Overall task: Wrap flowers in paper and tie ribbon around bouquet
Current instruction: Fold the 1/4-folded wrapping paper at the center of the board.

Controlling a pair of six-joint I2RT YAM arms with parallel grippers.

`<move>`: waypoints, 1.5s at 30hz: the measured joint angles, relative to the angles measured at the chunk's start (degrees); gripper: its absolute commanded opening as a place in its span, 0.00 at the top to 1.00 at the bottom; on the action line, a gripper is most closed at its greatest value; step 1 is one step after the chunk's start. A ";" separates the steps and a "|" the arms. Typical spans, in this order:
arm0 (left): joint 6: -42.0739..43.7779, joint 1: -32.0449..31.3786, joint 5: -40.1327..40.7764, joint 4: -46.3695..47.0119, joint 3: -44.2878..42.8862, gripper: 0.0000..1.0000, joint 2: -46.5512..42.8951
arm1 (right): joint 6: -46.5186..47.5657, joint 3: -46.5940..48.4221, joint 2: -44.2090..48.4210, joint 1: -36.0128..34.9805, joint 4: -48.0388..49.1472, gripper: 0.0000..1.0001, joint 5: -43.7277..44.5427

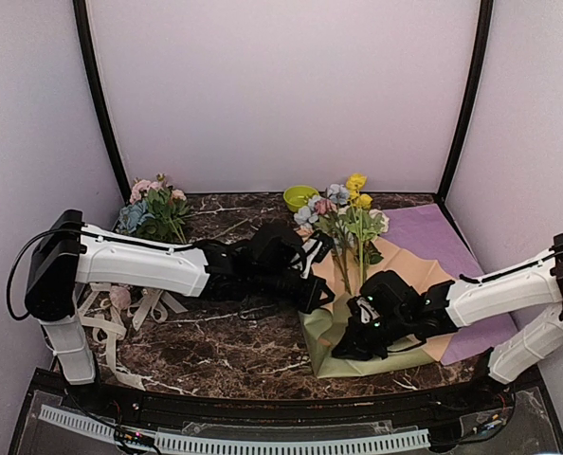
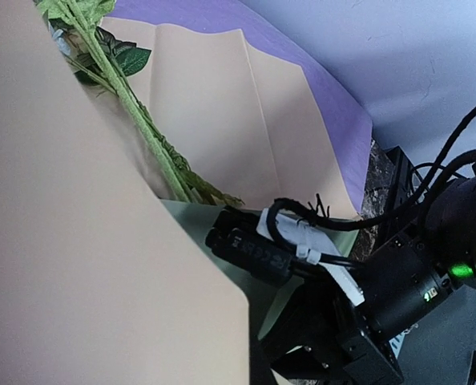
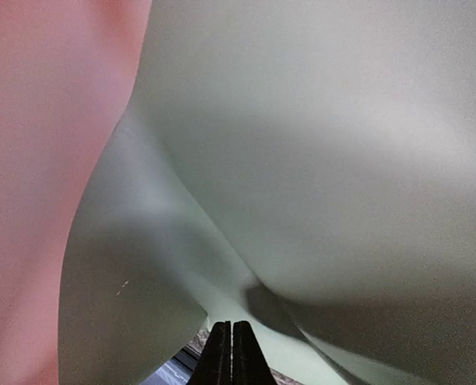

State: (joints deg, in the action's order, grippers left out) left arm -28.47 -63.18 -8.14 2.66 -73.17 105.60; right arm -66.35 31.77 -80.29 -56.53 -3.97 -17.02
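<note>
- L pincer (image 1: 317, 284): closed on the left edge of the paper (image 1: 395, 265). Fingers themselves are hidden in the wrist view, since the peach sheet stands up right against the cam.
- R pincer (image 1: 350, 346): closed, fingertips together w/ only a thin seam between them. Tips sit up against a fold of the sage-green sheet; can't tell if any paper is caught.
- Paper: peach + green sheets lie between the two pincers. The green corner is under and just in front of the R pincer; the peach spreads beyond it toward the back.
- Flowers (image 1: 346, 213): lying on the paper, w/ stems running toward the gap between the pincers. Heads are beyond both pincers, just past the L pincer on its right.
- Ribbon (image 1: 106, 327): loose on the tabletop (image 1: 234, 351), well apart from both pincers, back by the L arm's base.
- Purple sheet (image 1: 443, 242): flat under the peach one, beyond the R pincer and to its right.
- Loose pink/blue cluster (image 1: 154, 210): far left-back corner, well apart from the L pincer.
- Small green bowl (image 1: 299, 197): beyond the L pincer, near the flower heads.
</note>
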 measured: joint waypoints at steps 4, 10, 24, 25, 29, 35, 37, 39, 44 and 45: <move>0.59 0.00 0.02 0.07 -1.03 1.00 0.96 | 0.04 -2.54 0.76 1.92 0.13 0.97 0.11; 1.57 0.00 -1.51 0.59 -5.29 1.00 3.63 | 1.33 -4.44 -2.19 3.50 6.16 0.98 -2.56; 4.50 0.00 -6.27 2.99 -14.47 1.00 17.51 | -2.08 -10.88 2.60 5.33 13.07 0.96 -3.61; 4.87 0.00 -6.38 2.99 -15.28 1.00 18.36 | -2.29 -10.03 3.19 5.33 10.67 0.96 -2.69; 6.08 0.02 -6.38 3.21 -16.74 1.00 19.91 | -2.75 -6.62 8.11 5.40 -0.74 0.94 1.77; 7.61 0.17 -6.43 3.58 -16.92 1.00 20.90 | -3.15 -6.88 17.20 6.56 -10.10 0.93 4.85; 8.15 0.28 -6.43 3.67 -17.00 1.00 21.16 | -3.28 -8.74 17.57 7.15 -10.23 0.93 4.72; 8.55 0.28 -6.58 3.67 -17.62 1.00 21.42 | -3.15 -10.80 16.79 7.85 -10.71 0.93 4.42; 9.33 0.28 -7.93 4.33 -19.96 1.00 21.49 | -0.61 -11.50 14.45 11.45 -8.55 0.94 1.77; 9.49 0.28 -8.39 4.70 -20.59 1.00 21.49 | -0.17 -11.85 13.81 12.04 -6.95 0.95 0.70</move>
State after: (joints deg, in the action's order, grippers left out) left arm -18.98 -62.89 -16.53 7.35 -93.76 127.09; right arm -66.52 19.92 -66.48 -44.49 -10.92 -16.32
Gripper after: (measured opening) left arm 0.005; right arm 0.061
